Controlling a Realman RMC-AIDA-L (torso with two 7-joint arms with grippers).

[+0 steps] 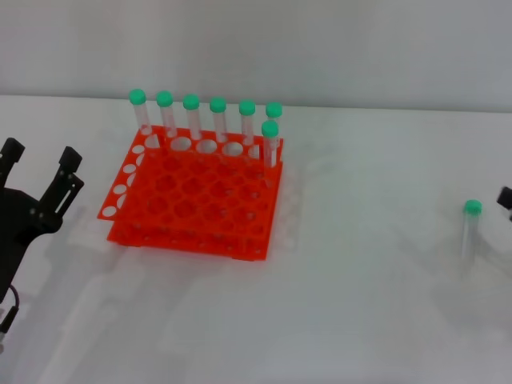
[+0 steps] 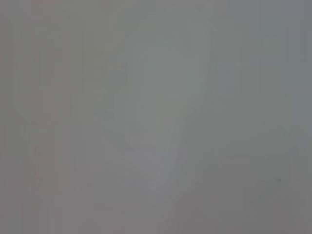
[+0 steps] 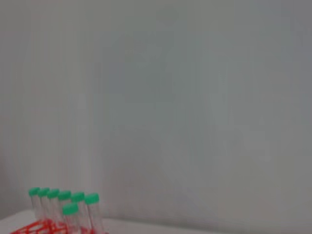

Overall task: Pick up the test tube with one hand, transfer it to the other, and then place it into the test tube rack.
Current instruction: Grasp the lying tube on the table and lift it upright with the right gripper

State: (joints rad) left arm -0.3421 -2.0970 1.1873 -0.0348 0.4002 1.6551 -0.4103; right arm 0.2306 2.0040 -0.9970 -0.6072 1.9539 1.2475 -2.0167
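A clear test tube [image 1: 470, 234] with a green cap lies on the white table at the far right. Only a black sliver of my right gripper [image 1: 506, 198] shows at the right edge, just beside the tube's cap; I cannot tell whether it touches the tube. My left gripper [image 1: 40, 156] is open and empty at the left edge, left of the orange-red test tube rack [image 1: 192, 210]. The rack also shows in the right wrist view [image 3: 39, 227]. The left wrist view shows only a blank grey surface.
Several green-capped tubes [image 1: 192, 116] stand along the rack's far row, and one [image 1: 270, 142] stands just in front at its right end. They also show in the right wrist view [image 3: 63, 204]. A pale wall [image 1: 320, 48] runs behind the table.
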